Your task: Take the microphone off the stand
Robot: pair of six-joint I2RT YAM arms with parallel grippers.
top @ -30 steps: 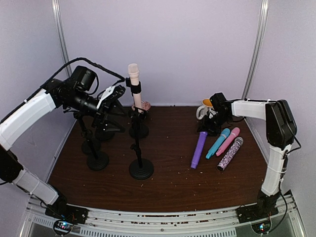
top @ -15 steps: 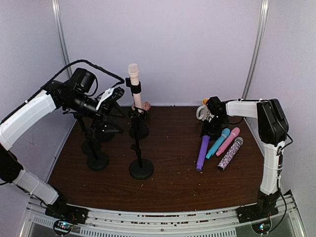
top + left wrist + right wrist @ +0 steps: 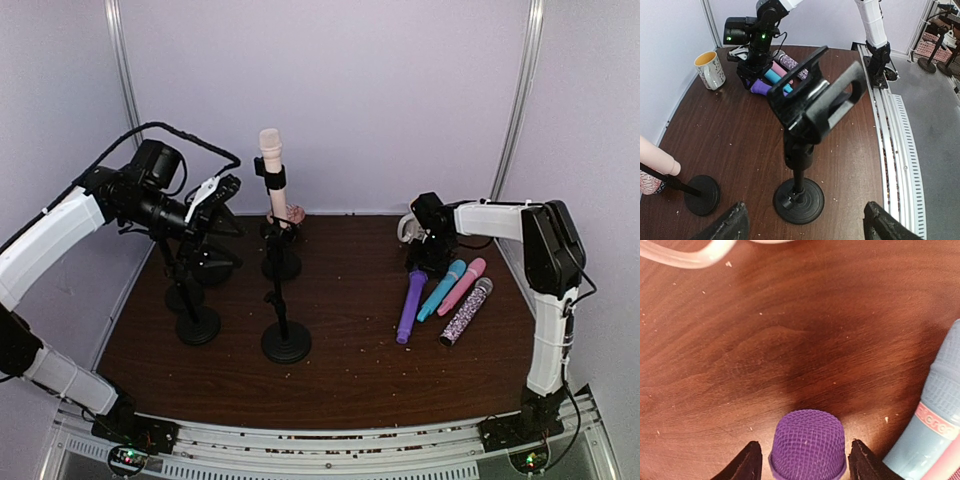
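Note:
A cream microphone stands upright in a black clip on its stand at the table's middle. Only its lower end shows in the left wrist view. My left gripper hovers to its left, clear of it, above the left stands. That gripper is open wide, with an empty stand and its clip in front. My right gripper is low at the right. It is open, its fingers standing either side of a purple microphone's head lying on the table.
Several black stands cluster at the left. Purple, teal, pink and glitter microphones lie side by side at the right. A mug stands behind them by the back wall.
My right gripper's jaws have opened off the purple microphone, which now lies on the table. The left gripper has drawn back a little to the left.

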